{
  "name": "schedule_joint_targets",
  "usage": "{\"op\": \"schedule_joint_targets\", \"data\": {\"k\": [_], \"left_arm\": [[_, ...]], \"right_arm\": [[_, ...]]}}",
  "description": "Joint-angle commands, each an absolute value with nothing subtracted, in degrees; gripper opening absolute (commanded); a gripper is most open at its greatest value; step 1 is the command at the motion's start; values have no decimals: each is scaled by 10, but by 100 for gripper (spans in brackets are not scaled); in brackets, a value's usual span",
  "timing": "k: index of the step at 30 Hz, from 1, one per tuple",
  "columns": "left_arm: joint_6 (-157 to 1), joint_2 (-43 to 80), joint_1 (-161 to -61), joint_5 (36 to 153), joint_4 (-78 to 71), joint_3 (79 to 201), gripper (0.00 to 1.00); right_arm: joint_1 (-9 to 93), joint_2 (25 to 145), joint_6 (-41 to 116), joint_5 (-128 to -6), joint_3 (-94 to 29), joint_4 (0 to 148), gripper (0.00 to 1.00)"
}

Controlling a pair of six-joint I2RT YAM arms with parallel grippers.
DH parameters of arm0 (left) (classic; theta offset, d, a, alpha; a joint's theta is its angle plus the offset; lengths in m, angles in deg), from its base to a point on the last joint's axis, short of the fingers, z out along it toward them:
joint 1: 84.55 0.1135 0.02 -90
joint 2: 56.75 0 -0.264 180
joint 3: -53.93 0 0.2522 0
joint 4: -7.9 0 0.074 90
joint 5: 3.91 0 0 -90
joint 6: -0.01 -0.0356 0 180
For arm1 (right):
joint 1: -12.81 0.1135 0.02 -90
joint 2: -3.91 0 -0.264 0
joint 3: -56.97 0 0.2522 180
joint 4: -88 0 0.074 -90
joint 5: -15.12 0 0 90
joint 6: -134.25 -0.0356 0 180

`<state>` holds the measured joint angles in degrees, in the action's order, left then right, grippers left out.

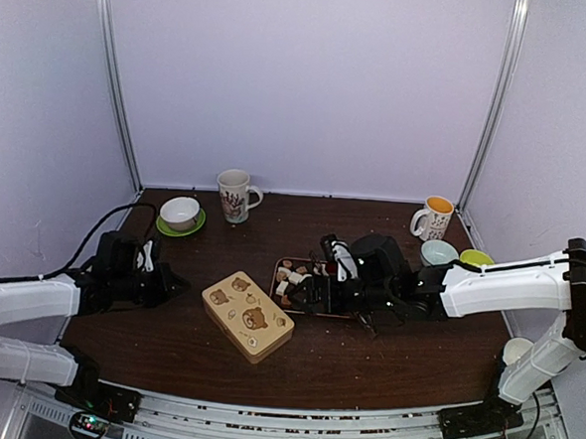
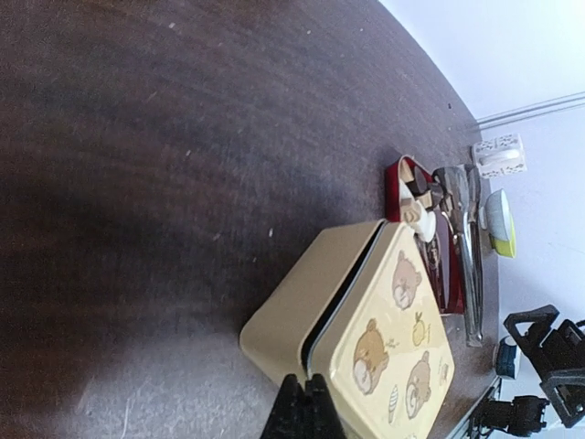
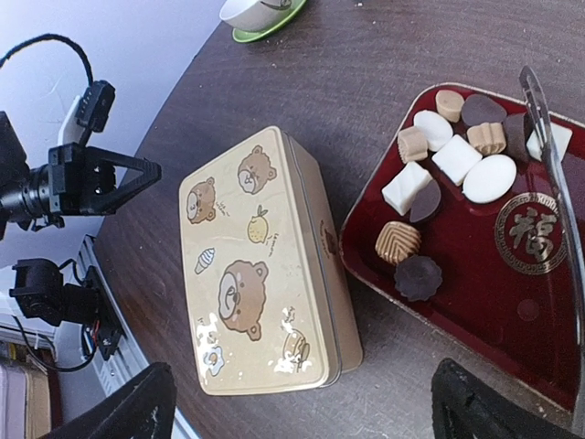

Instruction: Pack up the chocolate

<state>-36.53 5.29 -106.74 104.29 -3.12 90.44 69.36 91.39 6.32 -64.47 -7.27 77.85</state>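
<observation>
Several chocolates [image 3: 455, 158], white, tan and dark brown, lie in a red tray [image 3: 494, 302] at the table's middle; the tray also shows in the top view [image 1: 282, 269]. Metal tongs [image 3: 551, 174] lie across the tray's right part. A cream tin with bear pictures [image 3: 251, 265] sits left of the tray with its lid on; it also shows in the top view [image 1: 247, 314] and in the left wrist view [image 2: 366, 311]. My right gripper [image 3: 311, 416] is wide open and empty, above the gap between tin and tray [image 1: 298, 295]. My left gripper [image 2: 306, 407] is shut and empty, just short of the tin's corner [image 1: 170, 284].
A patterned mug [image 1: 235, 194] and a white bowl on a green saucer [image 1: 181, 214] stand at the back left. An orange-filled mug [image 1: 432, 218], a pale bowl [image 1: 438, 252] and a yellow-green bowl [image 1: 476, 258] stand at the back right. A white cup [image 1: 516, 350] sits by the right arm.
</observation>
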Motion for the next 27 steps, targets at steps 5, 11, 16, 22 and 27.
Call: {"op": "schedule_joint_targets", "data": {"k": [5,11,16,22,27], "left_arm": [[-284,-6,-1136,1030,-61,860,0],[-264,1,-1161,1035,-26,844,0],[-262,28,-1167,1048,7,843,0],[-280,57,-1166,1062,-2,859,0],[-275,80,-1167,1073,25,857,0]], "right_arm": [[712,923,1,-606,-47,811,95],[727,947,-5,-592,-51,825,90],[736,977,-21,-580,-61,840,94],[738,1003,-41,-575,-73,848,96],[745,1024,-51,-564,-84,865,96]]}}
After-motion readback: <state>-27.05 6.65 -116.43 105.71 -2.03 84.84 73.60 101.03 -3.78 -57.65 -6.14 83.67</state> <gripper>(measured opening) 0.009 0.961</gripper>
